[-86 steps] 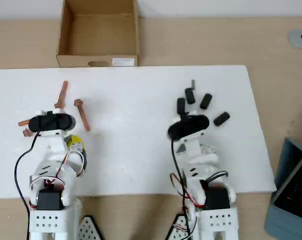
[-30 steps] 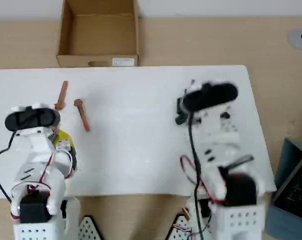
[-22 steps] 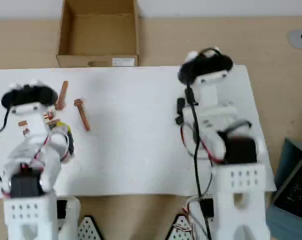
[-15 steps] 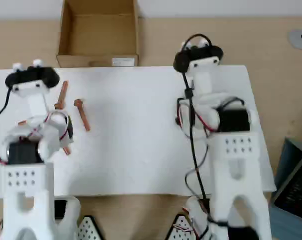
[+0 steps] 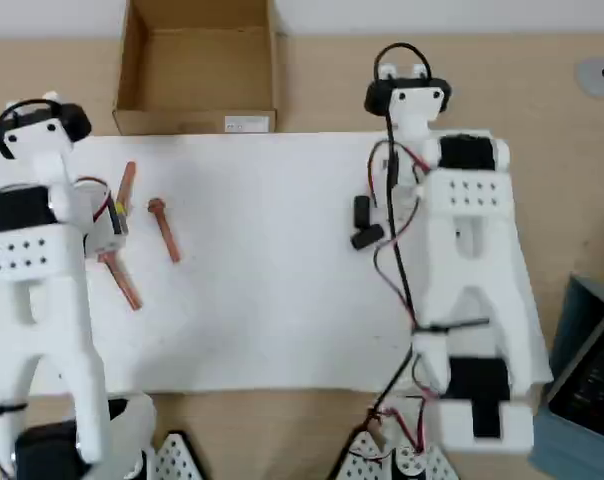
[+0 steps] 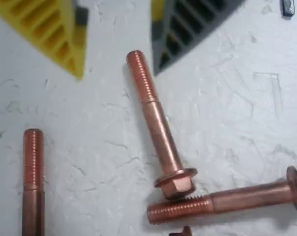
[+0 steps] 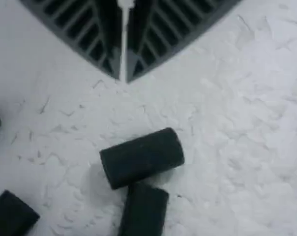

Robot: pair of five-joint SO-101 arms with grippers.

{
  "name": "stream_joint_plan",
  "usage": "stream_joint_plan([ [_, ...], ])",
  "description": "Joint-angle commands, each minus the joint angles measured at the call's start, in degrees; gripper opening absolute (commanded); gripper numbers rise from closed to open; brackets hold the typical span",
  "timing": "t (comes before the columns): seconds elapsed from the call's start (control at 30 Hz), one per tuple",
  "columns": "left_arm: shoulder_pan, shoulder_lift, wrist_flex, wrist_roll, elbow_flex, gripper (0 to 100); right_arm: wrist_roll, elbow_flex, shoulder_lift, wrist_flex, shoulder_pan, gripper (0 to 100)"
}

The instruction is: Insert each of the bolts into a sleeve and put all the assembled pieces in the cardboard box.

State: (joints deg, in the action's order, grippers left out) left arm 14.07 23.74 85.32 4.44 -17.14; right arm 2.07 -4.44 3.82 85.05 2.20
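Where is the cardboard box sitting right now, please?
In the high view the cardboard box sits just beyond the far edge of the white mat, on the left side, past the loose bolts.

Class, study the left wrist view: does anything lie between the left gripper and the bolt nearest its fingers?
Nothing visible does. The left gripper hangs open above the bolt, whose threaded end lies on bare white mat between the fingers.
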Motion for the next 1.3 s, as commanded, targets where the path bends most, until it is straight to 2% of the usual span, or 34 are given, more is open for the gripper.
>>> stream_joint_plan([
  [0.0, 0.5, -2.6, 0.4, 0.2, 4.5, 10, 0.7, 8.0, -6.5, 1.0, -2.0, 1.2],
  [0.3, 0.4, -5.5, 0.3, 0.3, 4.4, 11, 1.9, 23.9, -22.8, 6.9, -4.7, 1.6],
  [0.47, 0.4, -5.3, 0.4, 0.4, 4.1, 11, 3.2, 31.0, -27.3, 9.9, -5.0, 10.1],
  [0.6, 0.4, -5.6, 0.4, 0.4, 4.0, 11, 3.1, 34.2, -30.1, 9.9, -5.0, 13.1],
  [0.93, 0.2, -5.8, 0.4, 0.4, 4.0, 11, 3.0, 40.5, -38.9, 9.7, -5.1, 13.1],
  [1.17, 0.2, -5.8, 0.4, 0.4, 4.0, 11, 2.7, 47.6, -45.5, 10.5, -7.6, 13.2],
  [1.27, 0.2, -5.8, 0.4, 0.4, 4.0, 11, 2.7, 49.5, -48.0, 11.3, -8.0, 17.8],
])
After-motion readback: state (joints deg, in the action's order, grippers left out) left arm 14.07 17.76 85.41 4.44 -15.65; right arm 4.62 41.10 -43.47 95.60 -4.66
